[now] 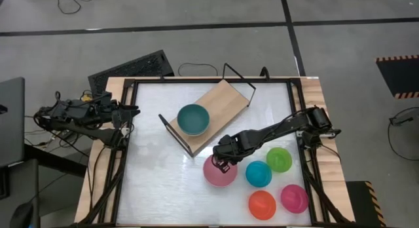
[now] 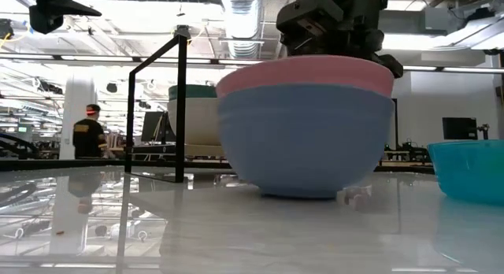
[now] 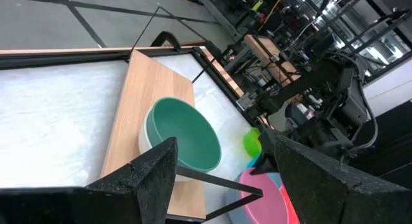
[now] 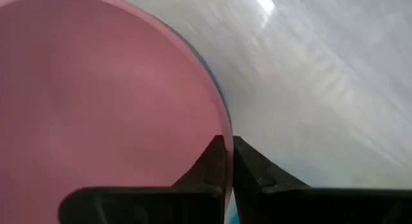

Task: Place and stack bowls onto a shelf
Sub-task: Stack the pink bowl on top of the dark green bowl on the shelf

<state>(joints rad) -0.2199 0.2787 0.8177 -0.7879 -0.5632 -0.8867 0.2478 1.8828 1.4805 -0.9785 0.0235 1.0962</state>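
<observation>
A pink bowl sits nested in a blue-grey bowl on the white table, near the shelf's near end. My right gripper is over the pink bowl's far rim, shut on it. The wooden shelf lies slantwise at the table's middle. It carries a teal bowl nested in a white bowl. My left gripper is open and empty at the table's left edge. My right gripper pinches the pink bowl's rim on its far side, one finger inside the bowl and one outside, coming from above. The blue-grey bowl's rim lies right under the pink one; whether it is in the pinch too, I cannot tell. The nested bowls stand upright with the base on the table.
Small bowls stand at the near right: blue, green, red-orange and magenta. The shelf's black wire frames rise at both short ends. A person stands far behind the table.
</observation>
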